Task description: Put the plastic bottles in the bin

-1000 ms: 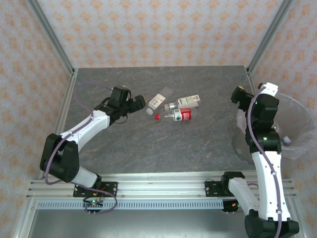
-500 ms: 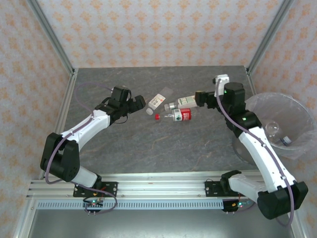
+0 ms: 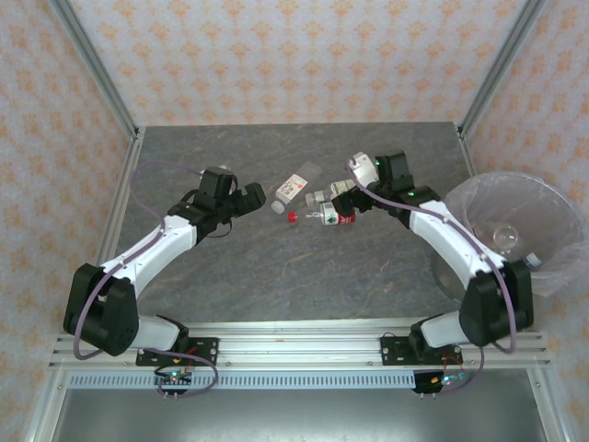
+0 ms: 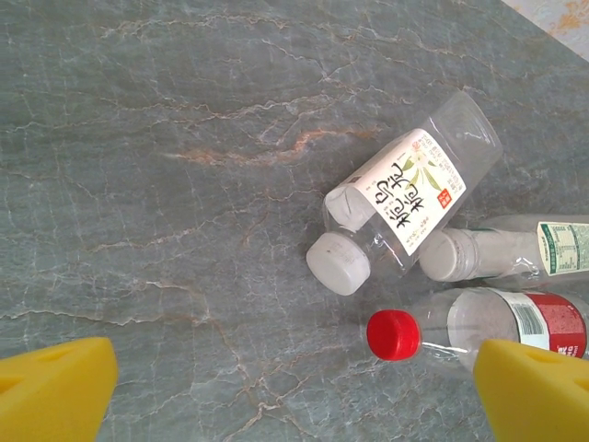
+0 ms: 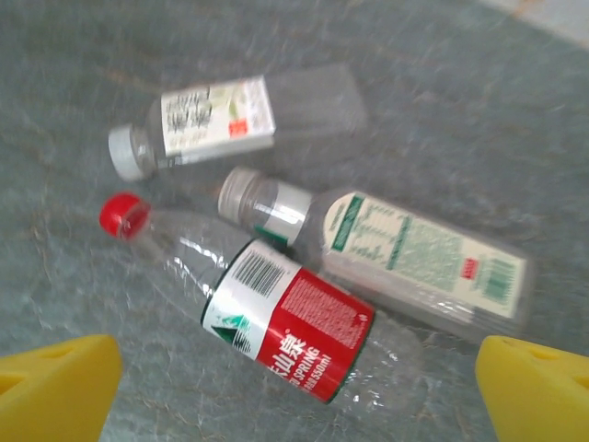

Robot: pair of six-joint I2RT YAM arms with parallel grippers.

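Evidently held left gripper (image 4: 294, 391) and right gripper (image 5: 294, 387) wide-fingered, the right over red-labelled bottle (image 5: 290, 336) at eight o'clock of green-labelled bottle (image 5: 414, 253), to straddle it.

Glossy plastic bottles (image 5: 294, 341); perhaps matt stone table (image 4: 138, 138).

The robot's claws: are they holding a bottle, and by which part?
No, nothing is held. The left gripper and the right gripper are both open, only the right one above the bottles lying on the table.

red-label bottle (image 5: 299, 331): "山泉", "spring" | white-label bottle (image 4: 405, 198): chinese characters, not legible
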